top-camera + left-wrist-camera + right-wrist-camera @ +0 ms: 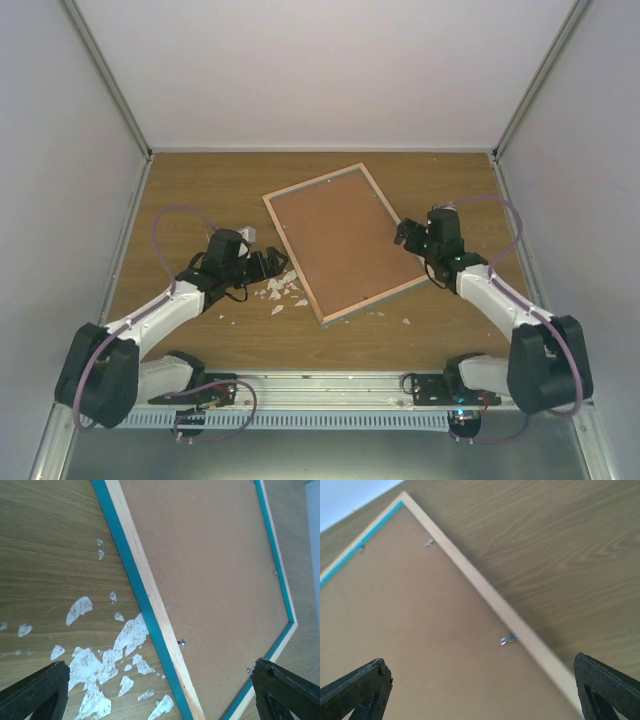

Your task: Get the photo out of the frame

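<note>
Brown fibreboard faces up: the thin turquoise picture frame with its pale wood rim [340, 240] lies face down and askew on the wooden worktop [200, 190], so the balloon photo is hidden beneath. Small metal tabs [507, 639] pin the board; if I pull before turning them, I judge the frame could skid or the print crease. My left jaws, wide apart and empty, hang just beside its left edge, over white flecks [280, 290]. My right jaws, equally spread and empty, hover at its right edge.

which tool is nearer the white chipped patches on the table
Left. The left tool hovers beside the white chipped patches; the right tool is across the turquoise-rimmed rectangular frame, at its opposite edge.
</note>
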### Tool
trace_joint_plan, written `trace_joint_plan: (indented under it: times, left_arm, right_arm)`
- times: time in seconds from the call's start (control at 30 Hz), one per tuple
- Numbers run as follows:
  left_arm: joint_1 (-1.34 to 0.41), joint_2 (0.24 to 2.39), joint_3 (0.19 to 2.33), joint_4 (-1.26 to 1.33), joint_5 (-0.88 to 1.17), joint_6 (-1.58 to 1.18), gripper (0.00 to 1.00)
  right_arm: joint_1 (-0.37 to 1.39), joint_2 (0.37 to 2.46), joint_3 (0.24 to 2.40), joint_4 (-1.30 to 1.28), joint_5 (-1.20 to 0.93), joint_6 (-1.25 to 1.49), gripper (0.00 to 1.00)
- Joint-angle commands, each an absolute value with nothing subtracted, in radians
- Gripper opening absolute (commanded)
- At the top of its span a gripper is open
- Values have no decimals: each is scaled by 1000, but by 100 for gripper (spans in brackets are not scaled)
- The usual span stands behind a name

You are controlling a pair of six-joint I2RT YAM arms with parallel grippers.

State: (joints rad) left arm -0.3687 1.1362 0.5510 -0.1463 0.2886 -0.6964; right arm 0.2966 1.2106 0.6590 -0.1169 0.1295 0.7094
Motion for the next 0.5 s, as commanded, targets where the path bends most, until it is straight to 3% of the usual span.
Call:
trace_joint_plan:
  times: [0.0, 0.17, 0.47]
  left_arm:
    - [-397, 1235, 608, -35, 288, -683, 99]
    - [-424, 1368, 661, -3, 282, -672, 99]
    - [-447, 1575, 781, -3, 281, -641, 99]
  right_arm:
    - [169, 1312, 716, -78, -67, 467, 100]
    - [70, 1461, 765, -70, -222, 390, 100]
    - [56, 1584, 755, -100, -300, 350, 99]
